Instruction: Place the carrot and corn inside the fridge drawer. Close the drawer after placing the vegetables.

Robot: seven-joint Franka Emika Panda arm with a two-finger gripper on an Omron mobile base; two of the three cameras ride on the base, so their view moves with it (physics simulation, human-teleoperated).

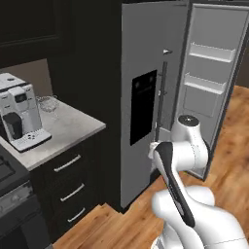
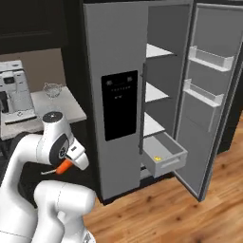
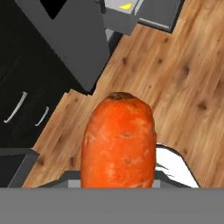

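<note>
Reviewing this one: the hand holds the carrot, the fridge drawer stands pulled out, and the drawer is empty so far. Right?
Not quite. The fridge drawer already has the yellow corn in it, as the right base view shows. The rest stands: the hand holds the carrot, and the drawer is pulled out.

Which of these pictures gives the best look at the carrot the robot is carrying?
The hand view: the carrot looms large, its stem end facing away from the camera. The right base view shows it as a small orange tip at the gripper, far from the open fridge drawer.
</note>
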